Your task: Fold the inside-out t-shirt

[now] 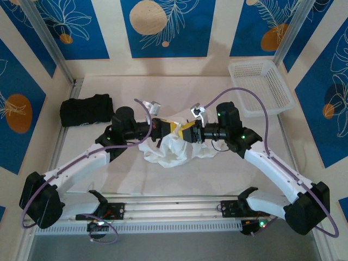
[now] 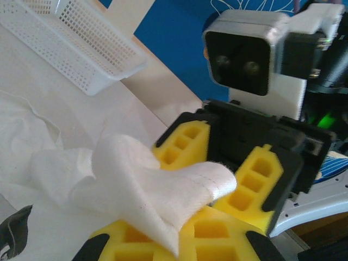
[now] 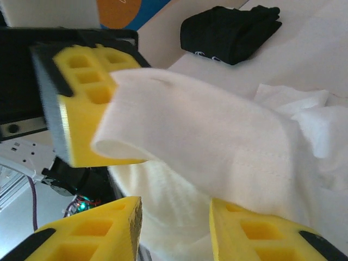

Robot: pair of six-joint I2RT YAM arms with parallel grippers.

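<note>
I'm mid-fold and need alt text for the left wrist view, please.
The left gripper, at the bottom edge, is shut on a fold of the white t-shirt, whose end reaches the gap between the parted jaws of the right gripper facing it. More shirt lies crumpled at left, a white basket beyond it.

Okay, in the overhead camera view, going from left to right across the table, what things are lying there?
black folded garment → white t-shirt, bunched up in the middle → white basket
</note>
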